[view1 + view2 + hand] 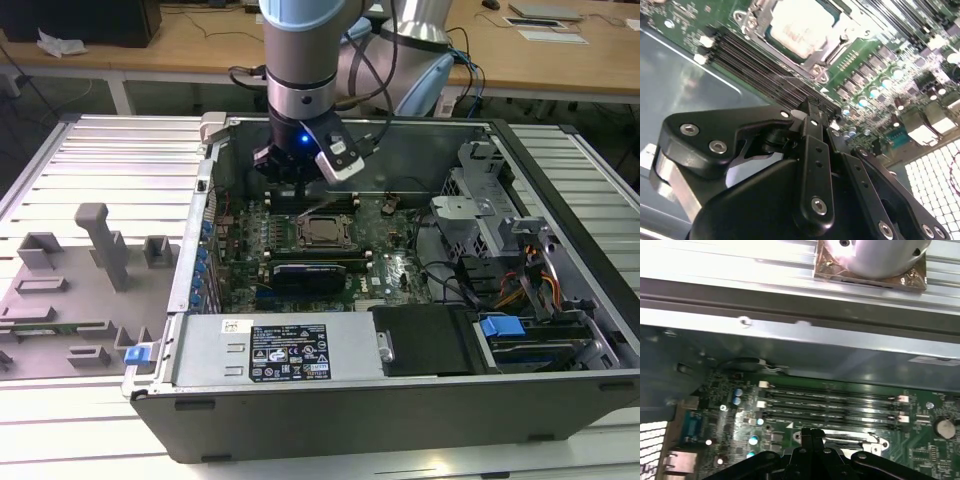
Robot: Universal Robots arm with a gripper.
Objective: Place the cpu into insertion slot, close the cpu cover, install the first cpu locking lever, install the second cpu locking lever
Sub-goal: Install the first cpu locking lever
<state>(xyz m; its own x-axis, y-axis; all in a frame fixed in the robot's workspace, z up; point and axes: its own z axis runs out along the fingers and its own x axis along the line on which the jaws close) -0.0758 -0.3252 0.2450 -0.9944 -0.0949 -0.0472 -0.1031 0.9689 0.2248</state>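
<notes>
The hand (810,111), its fingers (815,150) pressed together and holding nothing, hangs over the memory slots (755,57). Beyond them the cpu (797,22) lies flat under its cover (830,45). A descent off target could scrape the slots or catch the cover's edge.

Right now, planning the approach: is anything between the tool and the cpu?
Nothing visible. The tool hangs over the memory slots, with open air between it and the seated cpu.

A robotics lab: a robot arm (300,60) is hanging over an opened computer case (400,415) on a slatted metal bench (110,150), wooden desks (190,45) lining the frame's top
</notes>
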